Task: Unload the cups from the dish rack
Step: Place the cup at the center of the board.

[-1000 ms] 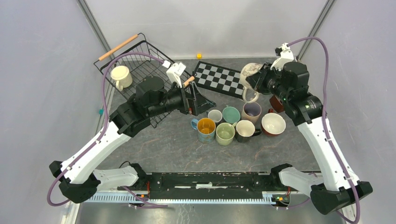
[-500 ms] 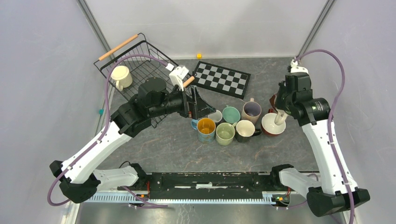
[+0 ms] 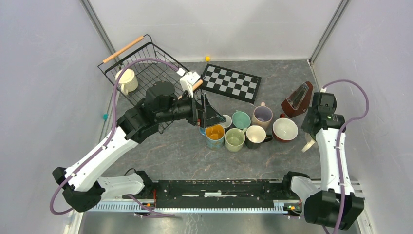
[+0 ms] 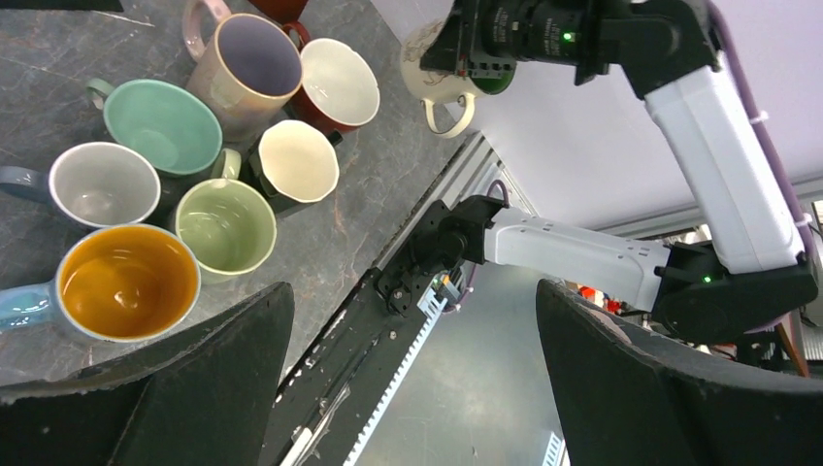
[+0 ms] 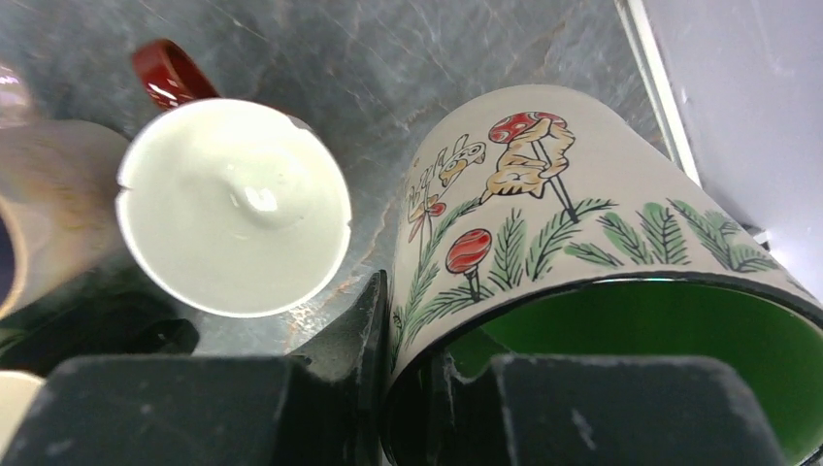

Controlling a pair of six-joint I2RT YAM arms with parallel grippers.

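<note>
Pinching the rim of a mushroom-painted cup (image 5: 582, 194), one finger inside and one outside, the right gripper (image 5: 417, 388) hangs it just beside the red cup (image 5: 238, 209), probably to set it with that group. The left gripper (image 4: 408, 388) gapes wide, empty; behind it the dish rack (image 3: 146, 73) holds one cream cup (image 3: 125, 80).

The grey stone table (image 3: 195, 156) is bare in front of the bunch of ceramic mugs (image 3: 234, 139), so a gripper can pass there. Behind them sit the black-and-white checkered board (image 3: 231, 82) and the brown wedge-shaped metronome (image 3: 297, 97). The left arm (image 3: 160, 102) hangs over the near corner of the black wire dish rack (image 3: 146, 68). The cream mushroom-painted mug (image 5: 543, 194) hangs in the right gripper beside the red mug with a white inside (image 5: 238, 209)
</note>
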